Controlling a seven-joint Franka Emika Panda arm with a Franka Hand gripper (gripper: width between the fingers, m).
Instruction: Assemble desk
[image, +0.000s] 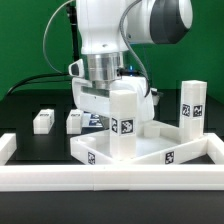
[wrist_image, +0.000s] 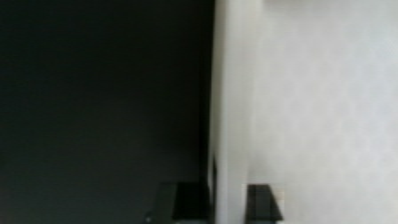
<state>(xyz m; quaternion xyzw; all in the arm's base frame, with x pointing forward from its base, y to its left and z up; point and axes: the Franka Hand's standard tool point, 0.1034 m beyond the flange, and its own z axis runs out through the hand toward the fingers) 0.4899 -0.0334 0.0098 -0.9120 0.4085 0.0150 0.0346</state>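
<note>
White plastic parts sit on a black bench (image: 25, 100). At the exterior view's left, a first leg post (image: 43, 120) and a second leg post (image: 75, 120) lie apart, with bare bench around them. In the centre, the tabletop panel (image: 95, 152) lies flat just behind the barrier wall (image: 110, 183). The middle leg post (image: 123, 125) stands upright on the panel, its tag facing out. The gripper (wrist_image: 226, 204) is low, just behind that post, but I cannot tell whether it clamps it. The right leg post (image: 190, 105) stands at the panel's far corner. The tags are too small to read.
</note>
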